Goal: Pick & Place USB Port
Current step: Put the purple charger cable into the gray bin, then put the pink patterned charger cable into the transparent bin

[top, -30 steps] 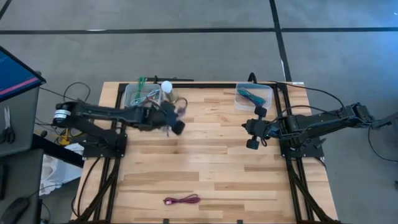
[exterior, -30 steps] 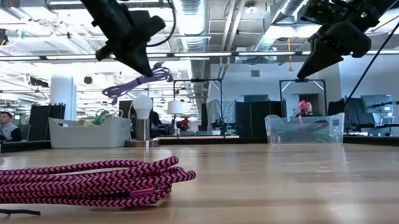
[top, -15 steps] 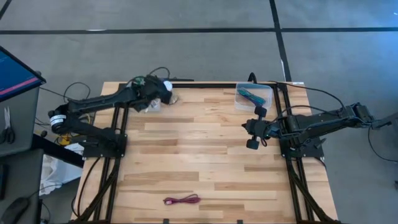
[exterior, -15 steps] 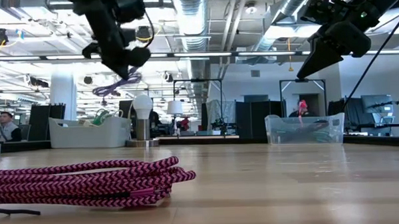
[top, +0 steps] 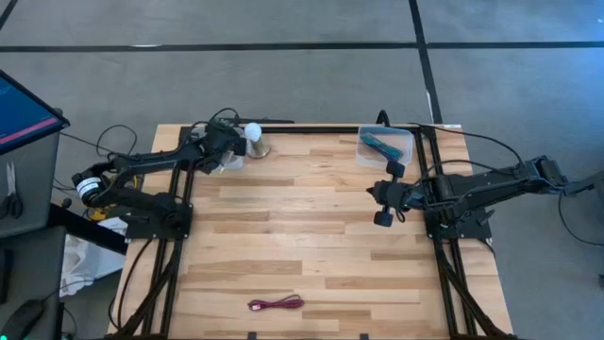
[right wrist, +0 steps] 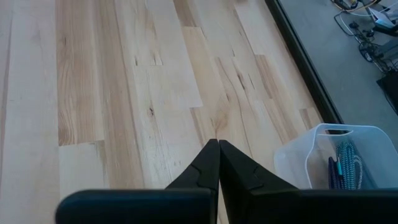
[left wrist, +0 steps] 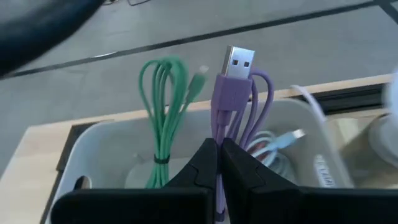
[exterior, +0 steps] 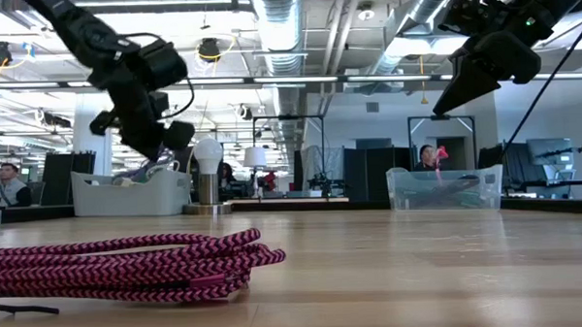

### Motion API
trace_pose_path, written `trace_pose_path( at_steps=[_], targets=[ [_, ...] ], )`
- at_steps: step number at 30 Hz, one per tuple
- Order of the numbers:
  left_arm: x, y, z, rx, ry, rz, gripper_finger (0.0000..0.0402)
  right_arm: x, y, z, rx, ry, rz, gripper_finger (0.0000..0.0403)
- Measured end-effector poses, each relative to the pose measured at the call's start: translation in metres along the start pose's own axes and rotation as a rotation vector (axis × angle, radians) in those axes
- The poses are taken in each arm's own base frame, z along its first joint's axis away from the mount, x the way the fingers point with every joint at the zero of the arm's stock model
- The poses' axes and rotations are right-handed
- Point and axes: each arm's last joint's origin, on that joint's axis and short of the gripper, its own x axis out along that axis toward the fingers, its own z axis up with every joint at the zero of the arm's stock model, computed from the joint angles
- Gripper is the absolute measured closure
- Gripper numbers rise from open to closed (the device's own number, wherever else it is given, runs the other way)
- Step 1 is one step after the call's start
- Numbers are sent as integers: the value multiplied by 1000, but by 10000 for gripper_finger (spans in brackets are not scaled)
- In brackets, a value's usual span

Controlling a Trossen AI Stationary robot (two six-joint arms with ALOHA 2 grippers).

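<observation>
Clamping hard on the bundled purple USB cable (left wrist: 235, 102), the left gripper (left wrist: 219, 163) has its two dark fingers pressed together around the cord, silver plug poking out past the fingertips. And look where it is now: a second ago this arm was out over the left far part of the light wooden slatted table (top: 311, 246) with the cable dangling from it, and since then it has swung back to the far left corner and come down low. It now hangs right over the clear plastic bin on the left (top: 209, 149), the cable held just above the rim. Inside that bin lie a coiled green cable (left wrist: 163, 106) and a pale blue-tipped white cable (left wrist: 283, 142); a white light bulb on a round base (top: 254, 136) stands just beside it. In my judgement this is the placing stage, with only the lowering and the release left to do.

Over on the other side, the right gripper (right wrist: 217, 167) hovers with its fingers pressed together on nothing, waiting above the table near the clear plastic bin holding teal cables (top: 384, 146). A pink-and-black braided cable (top: 276, 304) lies at the near edge, well apart from both arms.
</observation>
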Motion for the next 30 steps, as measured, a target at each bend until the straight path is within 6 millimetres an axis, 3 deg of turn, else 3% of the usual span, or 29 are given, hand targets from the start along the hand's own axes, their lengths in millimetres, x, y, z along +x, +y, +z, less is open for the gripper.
trace_pose_path(
  at_steps=[8, 19, 24, 30],
  targets=[
    [9, 8, -15, -21, -2, 36, 375, 0, 0, 0, 0, 0, 0, 403],
    [8, 2, -2, -74, -102, -20, 242, 0, 0, 0, -3, 0, 0, 403],
    [-9, -8, 5, 11, -139, -290, 233, 0, 0, 0, -28, 1, 2, 403],
    [-56, -22, 7, 180, -223, -709, 290, 0, 0, 0, -105, 1, 7, 403]
  ],
)
